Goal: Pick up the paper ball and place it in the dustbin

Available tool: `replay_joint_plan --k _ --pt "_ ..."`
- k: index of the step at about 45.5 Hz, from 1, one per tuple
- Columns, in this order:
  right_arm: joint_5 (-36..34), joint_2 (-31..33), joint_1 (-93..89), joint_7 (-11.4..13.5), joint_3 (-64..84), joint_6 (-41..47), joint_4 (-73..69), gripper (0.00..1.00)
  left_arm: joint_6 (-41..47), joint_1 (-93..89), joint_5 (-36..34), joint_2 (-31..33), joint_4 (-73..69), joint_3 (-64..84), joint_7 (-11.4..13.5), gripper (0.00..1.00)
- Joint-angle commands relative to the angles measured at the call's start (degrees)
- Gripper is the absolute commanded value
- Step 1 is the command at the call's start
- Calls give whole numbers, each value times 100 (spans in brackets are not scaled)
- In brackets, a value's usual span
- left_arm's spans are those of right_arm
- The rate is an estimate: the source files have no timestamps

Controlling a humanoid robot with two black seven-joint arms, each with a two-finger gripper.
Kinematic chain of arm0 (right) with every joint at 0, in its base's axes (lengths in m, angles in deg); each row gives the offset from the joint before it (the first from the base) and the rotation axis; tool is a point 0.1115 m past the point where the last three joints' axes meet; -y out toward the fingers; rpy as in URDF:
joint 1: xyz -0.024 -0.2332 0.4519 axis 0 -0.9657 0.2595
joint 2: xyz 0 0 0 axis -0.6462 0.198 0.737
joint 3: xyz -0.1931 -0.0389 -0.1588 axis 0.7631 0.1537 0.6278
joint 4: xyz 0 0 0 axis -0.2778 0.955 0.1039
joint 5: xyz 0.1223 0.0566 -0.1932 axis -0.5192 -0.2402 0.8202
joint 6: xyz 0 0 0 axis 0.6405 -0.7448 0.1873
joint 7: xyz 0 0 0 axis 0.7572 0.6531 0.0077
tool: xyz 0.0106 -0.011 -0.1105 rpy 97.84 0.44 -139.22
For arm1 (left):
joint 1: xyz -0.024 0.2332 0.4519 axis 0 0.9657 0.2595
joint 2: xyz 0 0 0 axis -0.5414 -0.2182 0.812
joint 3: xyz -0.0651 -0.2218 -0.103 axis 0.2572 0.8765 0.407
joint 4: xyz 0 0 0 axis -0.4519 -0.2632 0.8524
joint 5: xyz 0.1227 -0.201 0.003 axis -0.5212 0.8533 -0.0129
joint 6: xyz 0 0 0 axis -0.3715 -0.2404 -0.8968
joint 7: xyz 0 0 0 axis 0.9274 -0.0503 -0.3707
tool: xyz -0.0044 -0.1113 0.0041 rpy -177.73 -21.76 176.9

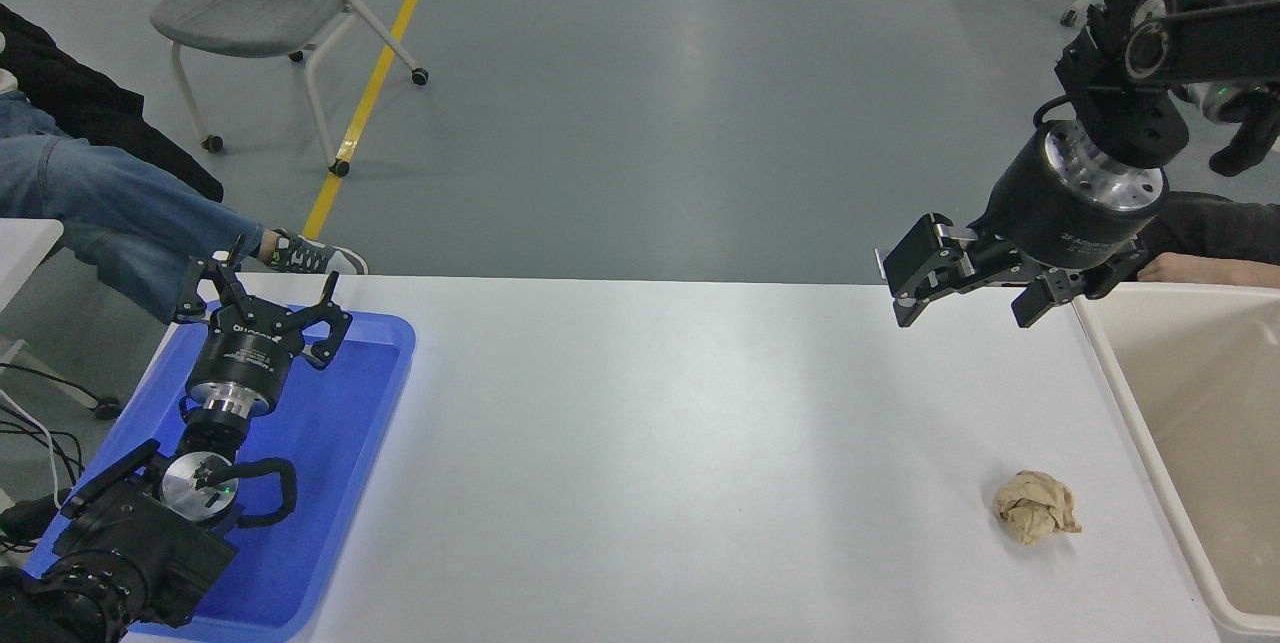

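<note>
Glossy grey floor (640, 103) with a yellow line (375, 83); a grey wheeled chair (270, 8) stands beyond the white tabletop (650, 443).

Small white print was seen on the right gripper's (960, 288) black body (starting "2F", the remainder blurred); similar print on the left gripper (262, 308) was illegible.

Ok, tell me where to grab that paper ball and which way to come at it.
Grip the paper ball across its middle, coming straight down from above. It lies free on the white table, left of the dustbin, with clear surface around it. The right gripper is raised beyond it, jaws open; the crumpled shape should give under a pinch.
</note>
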Motion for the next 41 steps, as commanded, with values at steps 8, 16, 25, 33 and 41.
replay_joint_plan --k 8,16,25,33,41 --pt "21 22 -23 0 2 0 -9 100 0 0 0 9 14 2 1 100" --pt "39 75 -93 0 -16 0 8 100 0 0 0 9 -3 -6 1 100" --pt "302 198 -225 0 -24 0 17 100 0 0 0 9 -3 -6 1 100" --pt "794 690 -453 -9 -68 0 17 100 0 0 0 9 -3 2 1 100" --pt "1611 1375 -945 0 -182 -149 43 100 0 0 0 9 15 2 1 100"
